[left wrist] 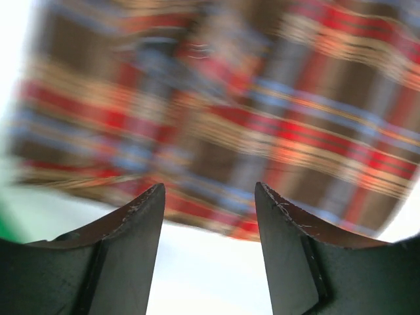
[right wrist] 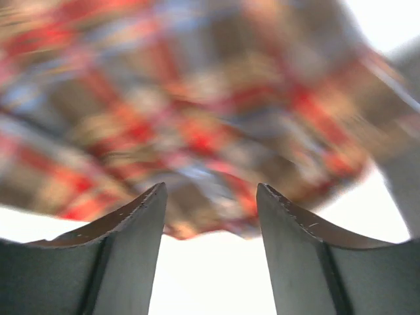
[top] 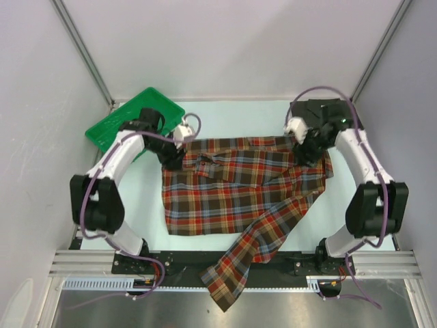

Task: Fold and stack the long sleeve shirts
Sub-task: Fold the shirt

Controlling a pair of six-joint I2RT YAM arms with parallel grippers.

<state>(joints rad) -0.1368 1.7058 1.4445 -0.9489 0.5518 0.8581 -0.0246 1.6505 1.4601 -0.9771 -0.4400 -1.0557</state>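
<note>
The red, brown and navy plaid shirt [top: 235,191] lies spread on the table, one sleeve [top: 235,273] hanging over the near edge. My left gripper [top: 172,158] is open at the shirt's far left corner; the left wrist view shows blurred plaid cloth [left wrist: 249,111] just ahead of the fingers [left wrist: 141,230], nothing between them. My right gripper [top: 308,156] is open at the far right corner; the right wrist view shows the plaid edge [right wrist: 197,131] ahead of the fingers [right wrist: 282,230]. The dark charcoal shirt [top: 321,111] lies folded at the far right behind the right arm.
A green plastic tray [top: 119,126] sits at the far left, partly under the left arm. White walls enclose the table on three sides. A metal rail [top: 232,263] runs along the near edge.
</note>
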